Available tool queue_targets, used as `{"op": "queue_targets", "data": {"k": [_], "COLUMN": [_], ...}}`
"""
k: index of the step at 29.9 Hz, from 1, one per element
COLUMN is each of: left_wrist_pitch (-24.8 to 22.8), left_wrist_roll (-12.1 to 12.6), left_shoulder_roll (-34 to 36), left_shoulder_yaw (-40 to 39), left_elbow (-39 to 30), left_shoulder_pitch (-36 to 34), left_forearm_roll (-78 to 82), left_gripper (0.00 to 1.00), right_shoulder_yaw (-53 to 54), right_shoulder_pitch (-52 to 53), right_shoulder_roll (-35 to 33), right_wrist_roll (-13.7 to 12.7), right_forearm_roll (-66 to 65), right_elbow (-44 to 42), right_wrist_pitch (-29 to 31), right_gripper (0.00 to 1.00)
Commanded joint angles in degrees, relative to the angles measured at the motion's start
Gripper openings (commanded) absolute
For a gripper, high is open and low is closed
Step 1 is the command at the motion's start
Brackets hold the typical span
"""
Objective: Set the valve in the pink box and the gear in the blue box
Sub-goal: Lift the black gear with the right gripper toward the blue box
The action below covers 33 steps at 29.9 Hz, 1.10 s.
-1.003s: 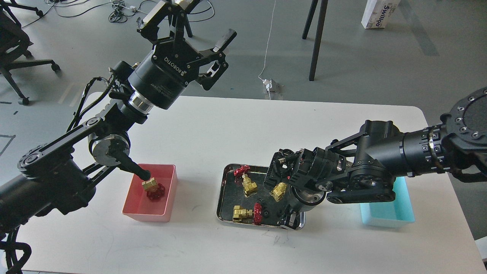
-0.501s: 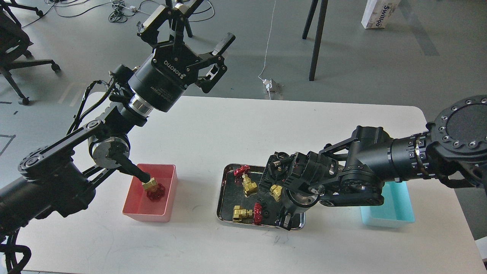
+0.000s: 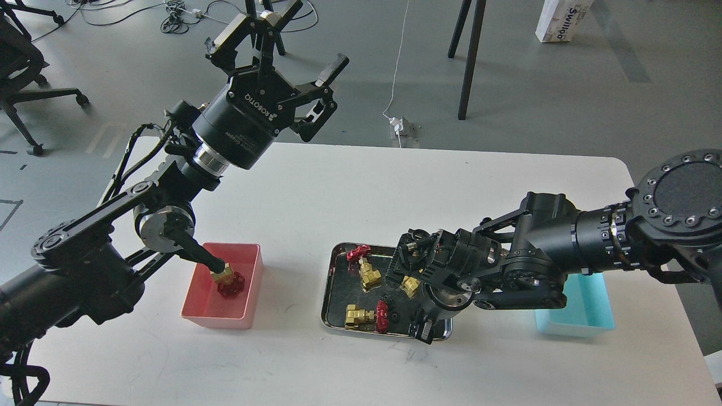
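One valve (image 3: 228, 280) lies in the pink box (image 3: 248, 307) at the left. Three more valves lie in the steel tray (image 3: 334, 293): one at the back (image 3: 364, 266), one at the front (image 3: 365, 314), and one (image 3: 409, 285) partly hidden under my right arm. A tiny black gear (image 3: 393, 314) lies in the tray beside the front valve. My right gripper (image 3: 422, 330) points down over the tray's front right corner; its fingers are dark and I cannot tell them apart. The blue box (image 3: 575, 318) stands at the right, partly behind my right arm. My left gripper (image 3: 279, 51) is open and empty, high above the table's back left.
My left forearm hangs over the pink box's back left corner. Beyond the table's far edge, the floor holds a black stand's legs (image 3: 471, 56), an office chair (image 3: 22, 73), cables and a white carton (image 3: 561, 20).
My right arm has moved only slightly, and its gripper has stayed over the tray's front right corner. My left gripper has stayed high and open, barely moving.
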Motion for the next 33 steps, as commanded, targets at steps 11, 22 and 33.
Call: {"op": "queue_targets", "data": {"k": [11, 22, 33], "left_wrist_pitch": [0.0, -0.08, -0.08], "left_wrist_roll": [0.0, 0.0, 0.0], "left_shoulder_roll": [-0.36, -0.53, -1.15], "left_shoulder_yaw": [0.05, 0.05, 0.14], "left_elbow": [0.0, 0.52, 0.61], "left_shoulder_pitch": [0.27, 0.62, 0.62], "left_forearm_roll": [0.0, 0.17, 0.17], "left_gripper": [0.83, 0.83, 0.83], "right_shoulder_yaw": [0.48, 1.01, 1.44], "right_shoulder_pitch": [-0.84, -1.2, -0.4], "right_shoulder_roll": [0.0, 0.0, 0.0], "right_wrist_roll": [0.0, 0.09, 0.09], "right_forearm_roll": [0.09, 0.09, 0.61], "right_elbow": [-1.8, -2.24, -1.27], "right_wrist_pitch": [-0.51, -1.21, -1.21], "right_gripper": [0.47, 0.33, 0.21]}}
